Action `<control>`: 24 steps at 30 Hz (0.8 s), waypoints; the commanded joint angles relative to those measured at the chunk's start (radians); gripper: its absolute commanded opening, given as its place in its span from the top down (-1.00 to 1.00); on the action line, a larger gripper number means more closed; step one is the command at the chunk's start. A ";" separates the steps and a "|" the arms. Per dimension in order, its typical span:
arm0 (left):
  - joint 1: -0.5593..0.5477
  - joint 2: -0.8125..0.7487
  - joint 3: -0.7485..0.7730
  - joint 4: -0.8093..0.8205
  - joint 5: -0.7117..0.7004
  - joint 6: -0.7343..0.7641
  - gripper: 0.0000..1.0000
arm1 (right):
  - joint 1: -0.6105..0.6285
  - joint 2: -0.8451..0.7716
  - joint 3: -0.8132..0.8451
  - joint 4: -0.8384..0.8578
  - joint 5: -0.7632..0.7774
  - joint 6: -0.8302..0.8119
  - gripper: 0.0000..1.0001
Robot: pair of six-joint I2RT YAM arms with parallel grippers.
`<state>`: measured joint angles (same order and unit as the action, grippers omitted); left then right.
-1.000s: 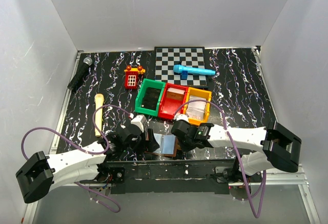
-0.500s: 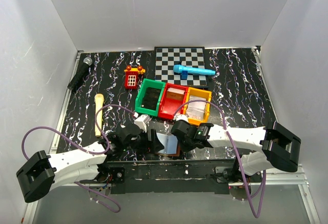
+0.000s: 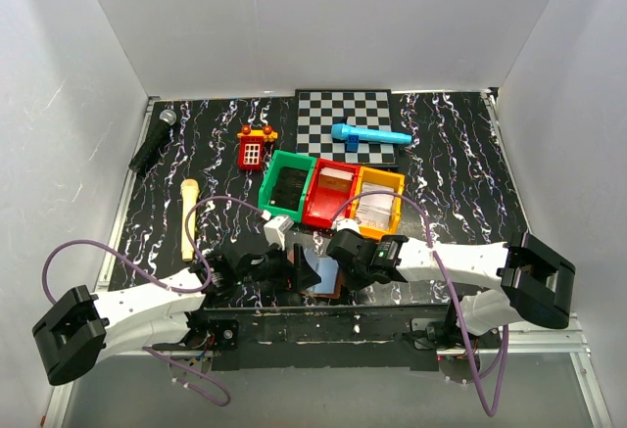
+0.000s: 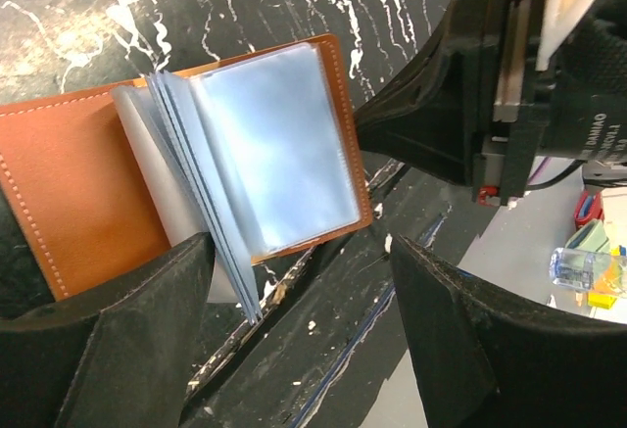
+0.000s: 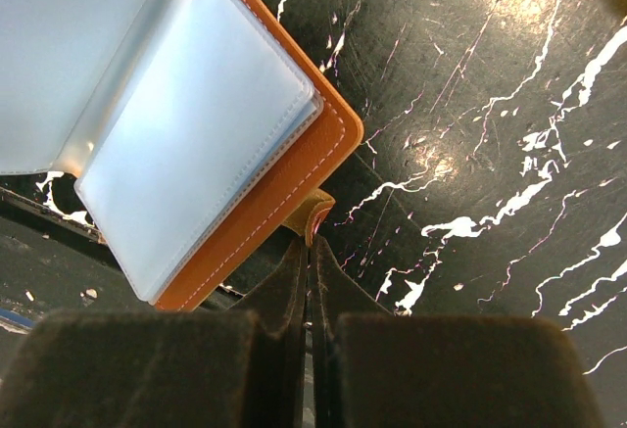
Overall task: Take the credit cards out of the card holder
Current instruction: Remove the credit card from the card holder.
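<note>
The left jaws stand wide apart with the open card holder (image 4: 78, 183) between and ahead of them, its clear sleeves (image 4: 279, 144) fanned up, while the right jaws are pinched on its edge tab (image 5: 313, 214), so closing could bunch several sleeves or tug the holder free.

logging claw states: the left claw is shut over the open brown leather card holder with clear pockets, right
No: the left claw is open, fingers spread wide, as the left wrist view shows. It is over the open brown leather card holder with clear pockets.
</note>
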<state>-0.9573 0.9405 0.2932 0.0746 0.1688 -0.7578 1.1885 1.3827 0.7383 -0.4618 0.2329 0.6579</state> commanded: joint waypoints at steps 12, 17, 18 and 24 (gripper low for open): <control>-0.015 0.072 0.129 0.051 0.090 0.048 -0.43 | -0.007 -0.024 -0.040 0.040 -0.018 0.028 0.97; -0.032 0.119 0.146 0.062 0.098 0.049 -0.42 | -0.010 -0.031 -0.057 0.058 -0.029 0.035 0.97; -0.034 0.130 0.149 0.063 0.100 0.051 -0.43 | -0.012 -0.033 -0.060 0.061 -0.030 0.037 0.97; -0.043 0.170 0.159 0.068 0.098 0.049 -0.42 | -0.023 -0.048 -0.085 0.077 -0.040 0.045 0.97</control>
<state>-0.9924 1.0996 0.4091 0.1207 0.2562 -0.7246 1.1755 1.3468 0.6876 -0.4103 0.2161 0.6819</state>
